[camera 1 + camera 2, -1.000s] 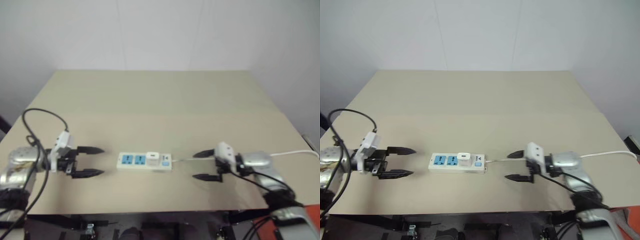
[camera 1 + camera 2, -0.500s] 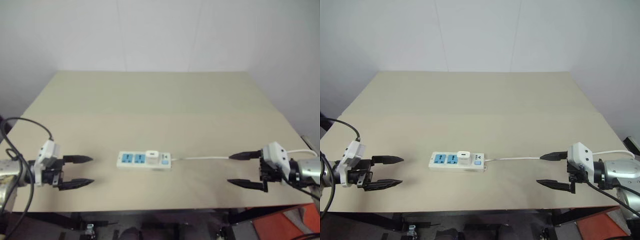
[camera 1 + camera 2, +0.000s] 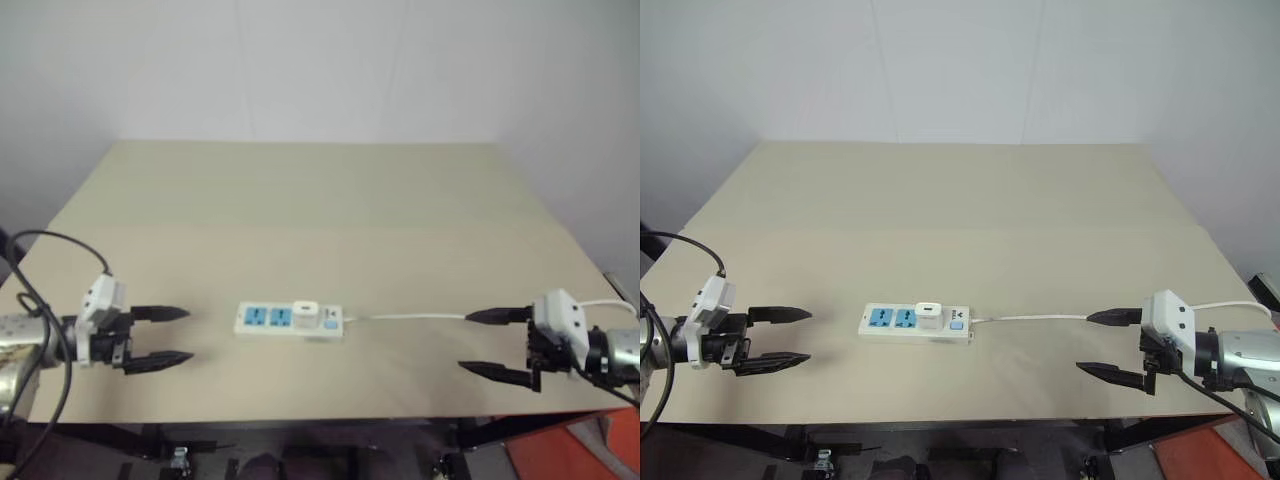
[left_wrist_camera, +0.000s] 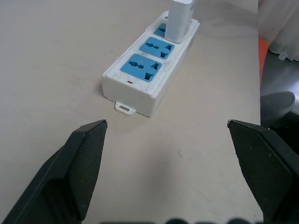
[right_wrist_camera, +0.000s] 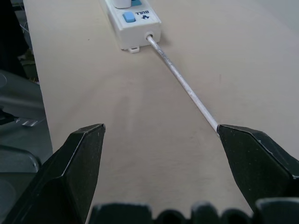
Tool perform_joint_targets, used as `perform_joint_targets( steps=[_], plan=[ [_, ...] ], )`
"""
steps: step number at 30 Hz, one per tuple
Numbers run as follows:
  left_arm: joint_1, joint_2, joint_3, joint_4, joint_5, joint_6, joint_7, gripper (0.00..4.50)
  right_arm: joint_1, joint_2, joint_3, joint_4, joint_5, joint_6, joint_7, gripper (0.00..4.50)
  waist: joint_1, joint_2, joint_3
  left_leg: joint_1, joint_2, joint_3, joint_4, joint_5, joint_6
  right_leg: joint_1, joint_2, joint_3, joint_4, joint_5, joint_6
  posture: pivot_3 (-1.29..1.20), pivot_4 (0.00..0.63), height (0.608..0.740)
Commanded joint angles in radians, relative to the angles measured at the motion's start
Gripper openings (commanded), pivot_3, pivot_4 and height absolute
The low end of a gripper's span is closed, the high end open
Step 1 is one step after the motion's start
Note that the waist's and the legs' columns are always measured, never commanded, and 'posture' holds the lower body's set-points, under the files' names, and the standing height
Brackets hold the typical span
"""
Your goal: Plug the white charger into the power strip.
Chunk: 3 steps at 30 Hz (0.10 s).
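The power strip [image 3: 288,321] lies on the tan table near its front edge, a white bar with blue socket panels. The white charger [image 3: 305,313] stands upright in the socket nearest the strip's button end; the left wrist view shows the white charger [image 4: 179,19] seated there, past two free blue sockets of the power strip [image 4: 150,70]. My left gripper [image 3: 170,335] is open, well to the left of the strip, holding nothing. My right gripper [image 3: 490,343] is open and empty at the right, over the strip's thin cable [image 5: 182,80].
The white cable [image 3: 410,317] runs from the strip's right end toward the table's right edge [image 3: 590,265]. The table's front edge [image 3: 300,418] lies just below both grippers. A white wall [image 3: 320,70] stands behind the table.
Both grippers have drawn away from the strip, the right one far to the right, the left one to the left. The charger stays in its socket.
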Motion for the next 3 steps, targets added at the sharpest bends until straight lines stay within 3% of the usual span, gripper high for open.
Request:
perform_joint_targets(
  steps=[1,3],
  plan=[
    [-0.01,0.007,0.01,-0.027,-0.001,0.011,0.004,4.5,0.006,-0.008,-0.042,-0.027,0.028,-0.004,-0.002,4.48,0.0,0.0,0.0,0.0,0.0,0.0,0.0,0.0,0.0,0.0,0.0,0.0,0.0,0.0,0.0,0.0,0.15,0.74],
    [-0.008,0.009,0.013,-0.034,-0.007,0.019,0.005,4.5,0.009,-0.007,-0.041,-0.027,0.026,-0.009,-0.003,4.48,0.0,0.0,0.0,0.0,0.0,0.0,0.0,0.0,0.0,0.0,0.0,0.0,0.0,0.0,0.0,0.0,0.15,0.74]
  ],
)
